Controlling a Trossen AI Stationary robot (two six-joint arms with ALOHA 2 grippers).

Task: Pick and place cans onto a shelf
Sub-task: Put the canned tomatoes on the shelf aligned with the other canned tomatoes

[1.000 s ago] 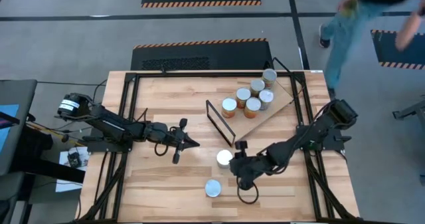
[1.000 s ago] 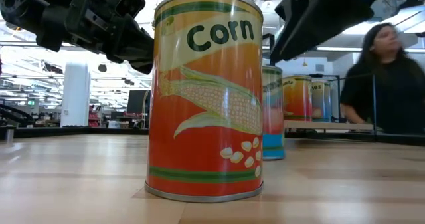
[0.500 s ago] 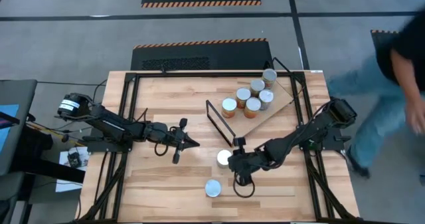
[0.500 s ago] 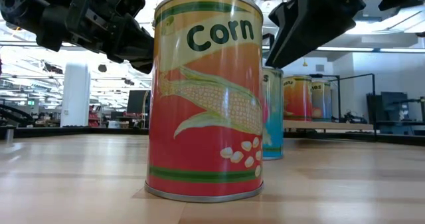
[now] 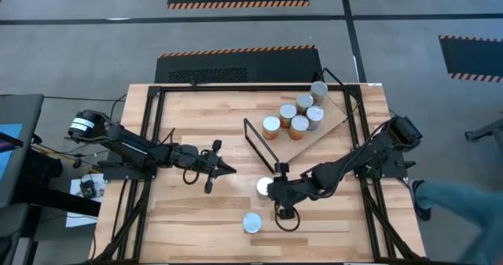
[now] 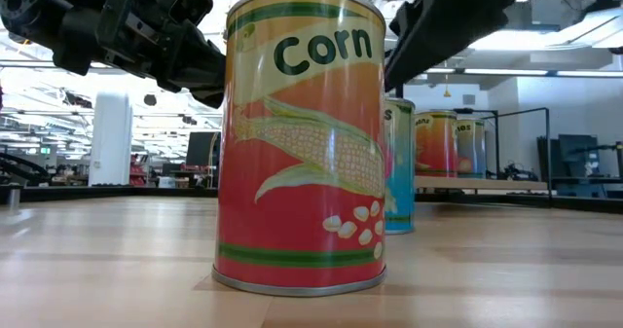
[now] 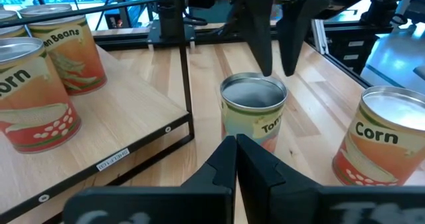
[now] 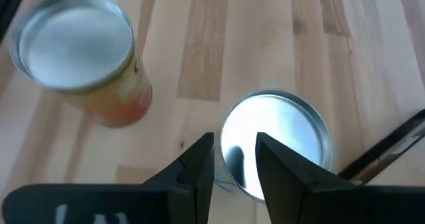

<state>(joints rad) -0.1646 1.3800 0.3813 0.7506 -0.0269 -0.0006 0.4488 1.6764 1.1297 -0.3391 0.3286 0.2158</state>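
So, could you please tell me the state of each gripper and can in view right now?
Right gripper: fingers slightly apart, poised above the tomato can, not gripping.
Left gripper: shut, empty, waiting over the table.
Tomato can: upright on the table, off the shelf.
Corn can: upright on the table, untouched.
Six cans: upright on the shelf.

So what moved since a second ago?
The right gripper slid toward the left arm, until it hung above the can beside the shelf, fingers apart, touching nothing. The person has almost left the high view. The left gripper, shut, and every can stayed put.
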